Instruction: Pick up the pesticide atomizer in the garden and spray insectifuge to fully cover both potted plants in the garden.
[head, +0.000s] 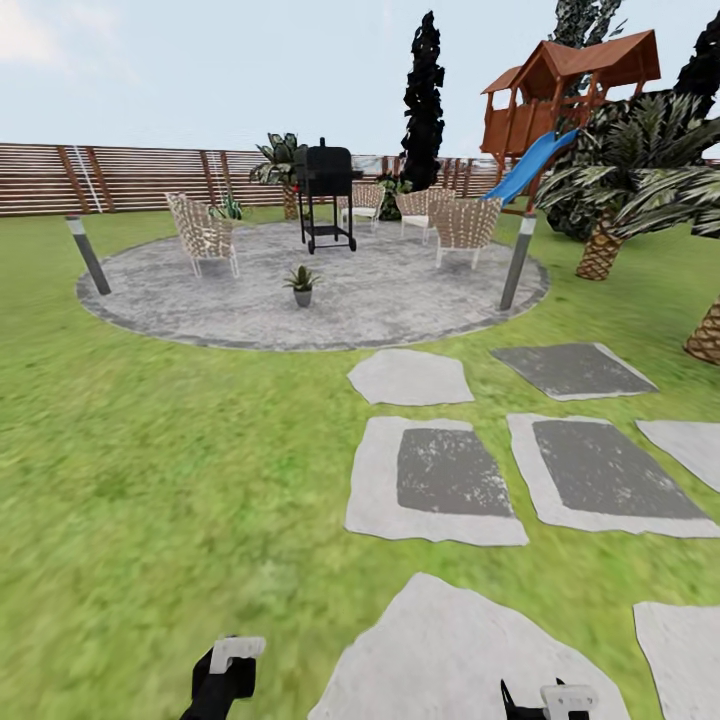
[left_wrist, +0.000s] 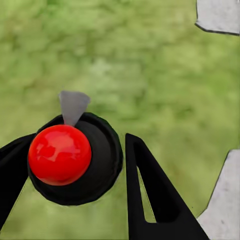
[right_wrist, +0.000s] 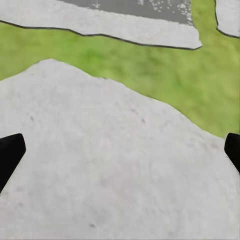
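Note:
The pesticide atomizer (left_wrist: 100, 160) has a dark round body, a glossy red cap and a grey nozzle. In the left wrist view it sits between the black fingers of my left gripper (left_wrist: 80, 140), which is shut on it above the grass. That left gripper (head: 225, 668) is low at the head view's bottom edge. My right gripper (right_wrist: 120, 150) is open over a pale stepping stone (right_wrist: 100, 165), and the right gripper (head: 556, 700) is also at the bottom edge. One potted plant (head: 302, 284) in a grey pot stands on the round paved patio (head: 400, 300) far ahead.
Wicker chairs (head: 203, 233) and a black grill (head: 327, 195) stand on the patio, with two grey posts (head: 517, 262) at its rim. Grey stepping stones (head: 437, 480) lie on the lawn ahead right. Palms (head: 610, 200) and a play tower with a blue slide (head: 530, 165) stand right; a slat fence (head: 130, 178) closes the back.

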